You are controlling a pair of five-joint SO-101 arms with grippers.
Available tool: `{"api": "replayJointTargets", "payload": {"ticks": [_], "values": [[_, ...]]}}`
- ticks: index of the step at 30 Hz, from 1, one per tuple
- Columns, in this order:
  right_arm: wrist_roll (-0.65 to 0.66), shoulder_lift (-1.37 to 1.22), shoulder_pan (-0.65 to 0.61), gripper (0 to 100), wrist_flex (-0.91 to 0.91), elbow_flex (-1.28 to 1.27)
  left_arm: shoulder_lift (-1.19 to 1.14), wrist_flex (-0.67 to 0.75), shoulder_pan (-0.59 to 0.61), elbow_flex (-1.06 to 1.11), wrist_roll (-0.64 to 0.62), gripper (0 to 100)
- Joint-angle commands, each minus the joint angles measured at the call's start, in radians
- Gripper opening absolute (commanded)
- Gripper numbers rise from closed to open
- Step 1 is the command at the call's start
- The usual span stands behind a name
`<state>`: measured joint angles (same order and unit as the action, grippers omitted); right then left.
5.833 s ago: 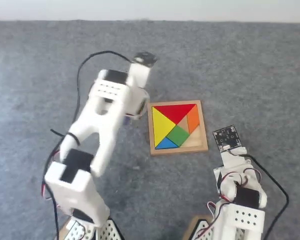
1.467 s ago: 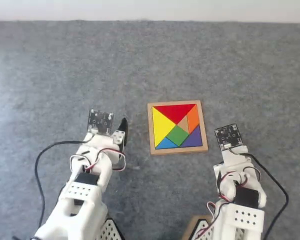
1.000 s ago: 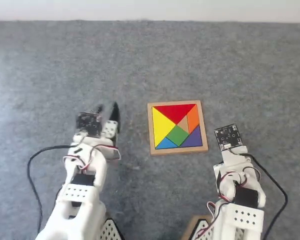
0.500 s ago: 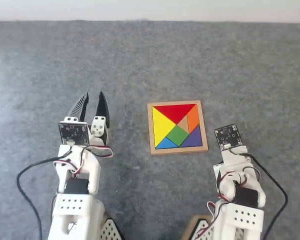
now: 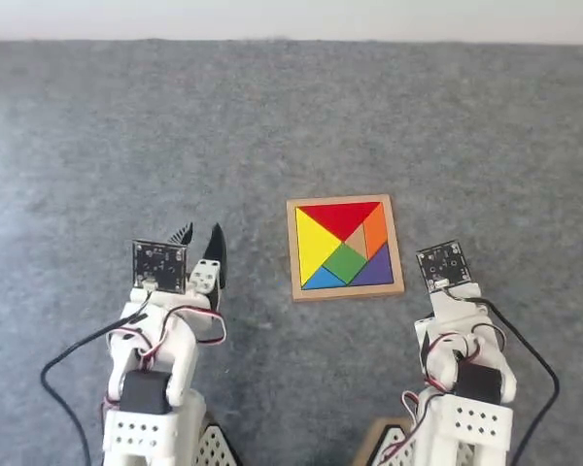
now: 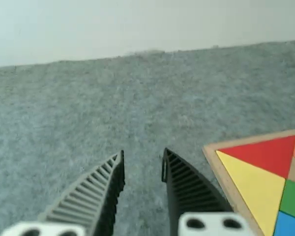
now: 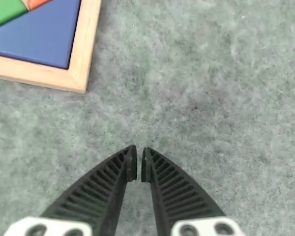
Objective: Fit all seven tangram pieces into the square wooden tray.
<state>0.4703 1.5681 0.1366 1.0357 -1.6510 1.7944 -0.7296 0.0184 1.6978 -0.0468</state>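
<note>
On the left, the left gripper (image 5: 201,239) hangs well above the grey mat (image 5: 97,126), a little way off the tray's left edge, with its jaws apart and nothing between them. In the middle the square wooden tray (image 5: 292,248) lies flat on the mat, and seven coloured pieces (image 5: 317,243) sit flush inside and fill it. On the right, the right gripper (image 7: 138,166) sits near the tray's corner closest to that arm, jaws together and empty.

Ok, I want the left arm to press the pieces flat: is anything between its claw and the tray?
Nothing visible does: just bare grey carpet lies between the left claw and the wooden tray.
</note>
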Motion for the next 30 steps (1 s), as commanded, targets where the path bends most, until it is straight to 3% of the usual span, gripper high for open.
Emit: {"api": "replayJointTargets", "payload": {"ticks": [1,4,8,10,30], "values": [[-0.002,0.012,-0.010,3.9,-0.021,0.005,0.012,-0.097,0.005,-0.016,0.000,13],[-0.002,0.012,-0.010,3.9,-0.021,0.005,0.011,-0.239,0.003,-0.015,-0.002,13],[-0.002,0.012,-0.010,3.9,-0.021,0.005,0.015,-0.545,0.003,-0.016,-0.003,13],[-0.002,0.012,-0.010,3.9,-0.021,0.005,0.023,-0.500,0.002,-0.015,-0.005,13],[-0.002,0.012,-0.010,3.9,-0.021,0.005,0.021,-0.532,0.003,-0.015,-0.006,13]]}}
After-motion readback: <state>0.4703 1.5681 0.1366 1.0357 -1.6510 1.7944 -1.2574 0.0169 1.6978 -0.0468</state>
